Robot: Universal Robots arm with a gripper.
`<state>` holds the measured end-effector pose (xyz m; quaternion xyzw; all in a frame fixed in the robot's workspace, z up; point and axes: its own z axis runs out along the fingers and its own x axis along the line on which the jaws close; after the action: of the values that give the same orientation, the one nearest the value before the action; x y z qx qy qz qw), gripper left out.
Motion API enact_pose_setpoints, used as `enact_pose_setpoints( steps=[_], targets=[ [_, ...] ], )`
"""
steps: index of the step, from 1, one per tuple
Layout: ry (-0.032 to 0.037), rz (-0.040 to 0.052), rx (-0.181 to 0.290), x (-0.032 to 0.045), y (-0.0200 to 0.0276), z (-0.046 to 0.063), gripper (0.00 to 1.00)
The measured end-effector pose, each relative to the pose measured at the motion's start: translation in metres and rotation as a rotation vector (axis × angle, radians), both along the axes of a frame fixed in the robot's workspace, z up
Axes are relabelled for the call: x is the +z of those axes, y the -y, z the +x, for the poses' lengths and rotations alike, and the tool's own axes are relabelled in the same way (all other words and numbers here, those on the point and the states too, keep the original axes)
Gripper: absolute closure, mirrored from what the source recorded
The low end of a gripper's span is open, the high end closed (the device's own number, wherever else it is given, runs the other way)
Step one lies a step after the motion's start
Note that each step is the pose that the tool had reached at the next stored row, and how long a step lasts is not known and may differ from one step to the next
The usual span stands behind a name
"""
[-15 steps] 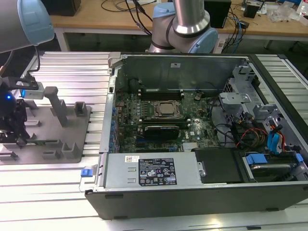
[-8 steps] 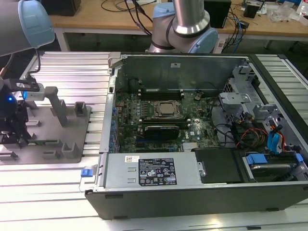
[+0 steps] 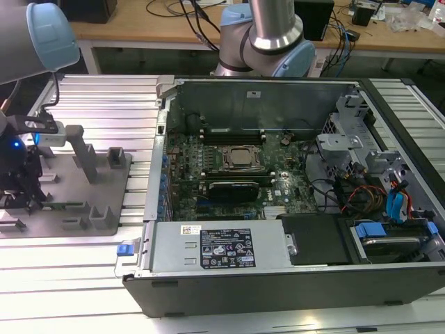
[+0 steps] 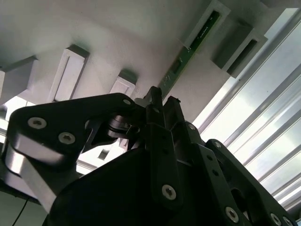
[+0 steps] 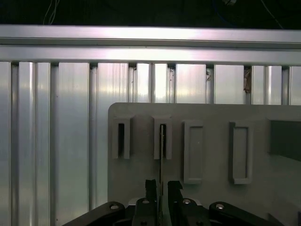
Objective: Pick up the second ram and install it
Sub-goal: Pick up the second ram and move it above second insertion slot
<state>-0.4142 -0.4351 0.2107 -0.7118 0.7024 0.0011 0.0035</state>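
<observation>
Over at nine o'clock in the exterior view, the gripper (image 3: 17, 195) is hanging above a grey plate (image 3: 76, 184) that is lying on the ribbed table (image 3: 104, 104). A tall post (image 3: 85, 153) is standing on the plate on the gripper's three o'clock side, near it but apart.

In both wrist views the ram (image 5: 160, 157) (image 4: 197, 40) is standing on edge in a narrow holder (image 5: 162, 136) on the plate, with one end reaching in toward the gripper (image 5: 161, 190) (image 4: 164, 101). The fingers (image 5: 150, 188) are sitting narrowly spread, one on either side of the ram's thin edge. A dark slit is showing beside the board, so they are straddling it rather than pinching it. A twin holder (image 5: 121, 139) is lying just beside on one flank and wider pockets (image 5: 193, 150) on the other, leaving little room sideways.

A thin strip of table is separating the plate's three o'clock edge from the open case (image 3: 278, 292). Inside the case, the socket (image 3: 240, 158) is sitting with long slots (image 3: 233, 130) at its twelve o'clock and a black card (image 3: 236, 188) at its six o'clock. Blue-tabbed drive bays (image 3: 393, 205) and cables are crowding the case's three o'clock wall.
</observation>
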Motion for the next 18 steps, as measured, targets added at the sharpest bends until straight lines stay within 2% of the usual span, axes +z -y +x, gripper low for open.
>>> enact_pose_setpoints(
  steps=[12, 13, 14, 17, 18],
  targets=[
    [-0.0001, -0.0001, 0.000, -0.0021, -0.0001, 0.0000, 0.78],
    [-0.0001, -0.0001, 0.000, -0.0022, -0.0001, 0.0000, 0.80],
    [-0.0001, -0.0001, 0.000, -0.0022, -0.0001, 0.0000, 0.87],
    [-0.0002, -0.0001, 0.000, -0.0022, -0.0001, 0.0000, 0.87],
    [-0.0003, -0.0001, 0.000, -0.0022, -0.0001, 0.0000, 0.91]
  ],
)
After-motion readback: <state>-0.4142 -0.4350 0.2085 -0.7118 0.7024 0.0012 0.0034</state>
